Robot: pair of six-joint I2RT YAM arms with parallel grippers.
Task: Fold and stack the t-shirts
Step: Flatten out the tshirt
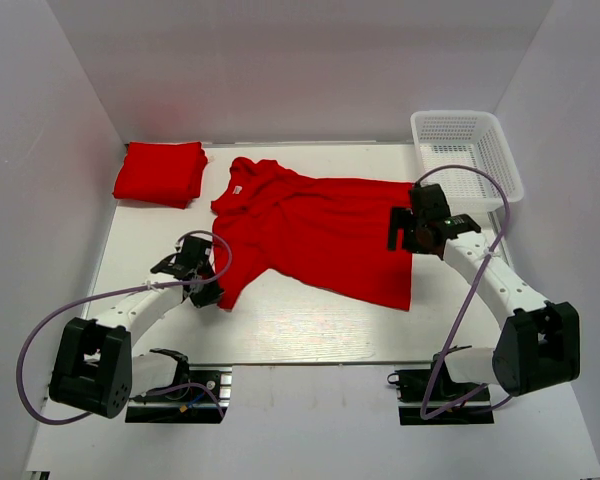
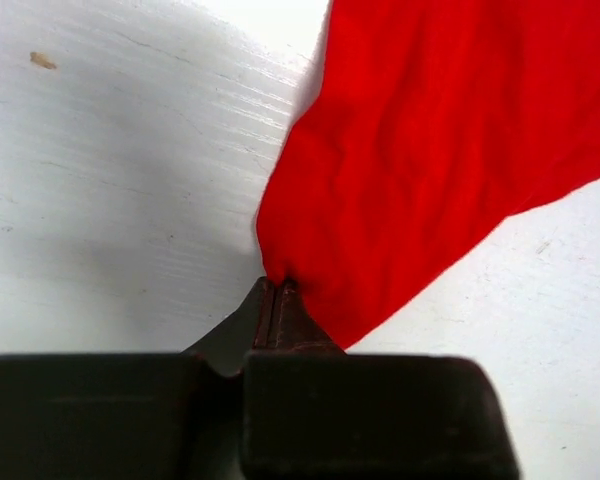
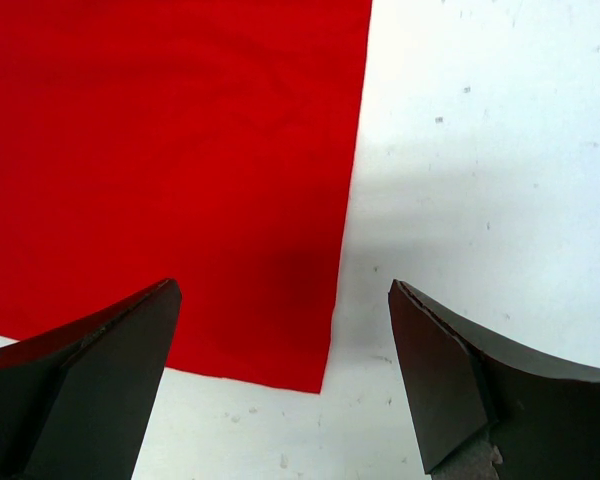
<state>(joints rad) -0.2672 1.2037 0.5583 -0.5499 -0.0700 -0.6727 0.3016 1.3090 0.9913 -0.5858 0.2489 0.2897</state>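
One red t-shirt (image 1: 320, 235) lies spread and wrinkled across the middle of the table, neck toward the back left. A second t-shirt (image 1: 160, 172) sits folded at the back left corner. My left gripper (image 1: 208, 290) is at the spread shirt's near-left sleeve tip. In the left wrist view it (image 2: 277, 285) is shut on a pinch of that red cloth (image 2: 430, 150). My right gripper (image 1: 405, 232) hovers over the shirt's right hem. In the right wrist view it (image 3: 283, 285) stands open, straddling the hem edge and corner of the shirt (image 3: 180, 130), with nothing gripped.
A white mesh basket (image 1: 467, 150) stands at the back right corner. White walls close in the table on the left, back and right. Bare white tabletop (image 1: 310, 320) shows in front of the shirt.
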